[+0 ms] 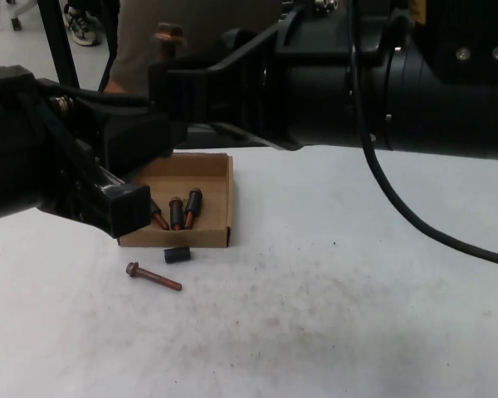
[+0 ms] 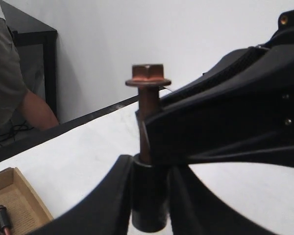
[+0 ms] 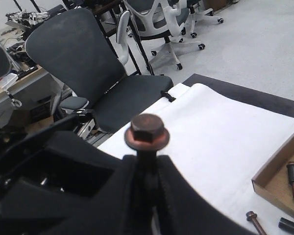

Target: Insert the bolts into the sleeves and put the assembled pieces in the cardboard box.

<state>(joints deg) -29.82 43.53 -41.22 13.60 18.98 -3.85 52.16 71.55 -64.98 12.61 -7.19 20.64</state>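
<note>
My left gripper is shut on a black sleeve, held upright in the air. A copper bolt stands in the sleeve's top, its hex head up. My right gripper is shut on that bolt's shank just under the head. In the high view the bolt head shows above the two meeting arms, behind the cardboard box. The box holds three assembled pieces. One loose black sleeve and one loose bolt lie on the white bench just in front of the box.
The white bench stretches out right of and in front of the box. A seated person is behind the bench's far edge. Office chairs stand on the floor beyond the bench.
</note>
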